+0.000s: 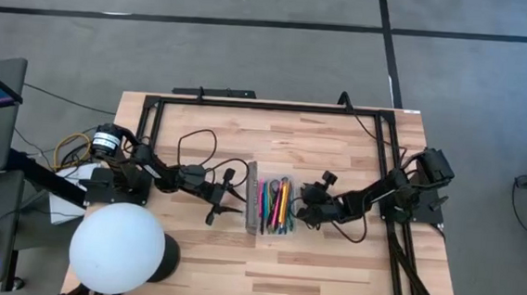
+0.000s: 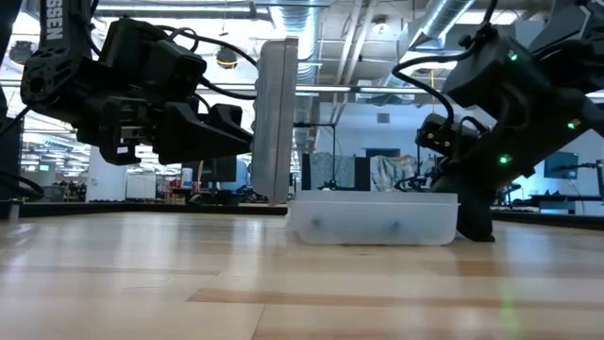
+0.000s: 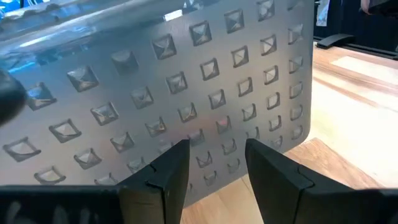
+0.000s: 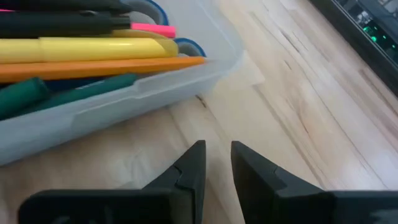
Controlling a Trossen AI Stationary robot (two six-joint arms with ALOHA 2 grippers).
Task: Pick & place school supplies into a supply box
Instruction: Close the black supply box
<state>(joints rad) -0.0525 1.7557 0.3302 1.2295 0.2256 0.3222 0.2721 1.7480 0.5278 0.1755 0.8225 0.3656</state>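
- At counter [image 1: 330,254] centre, the supply box [image 1: 268,230] is seen full of school supplies [image 1: 274,202]; its lid [image 2: 275,118] stands upright on the left side.
- Left pincer [image 1: 228,193] is parked just beside the lid, fingers apart, nothing gripped.
- Right pincer [image 1: 308,206] sits low by the box's right wall, gap narrow, empty.
- Risk: lid could be pushed down unevenly and jammed on protruding pens.
- Risk: box could be shoved sideways if nudged by the right pincer.
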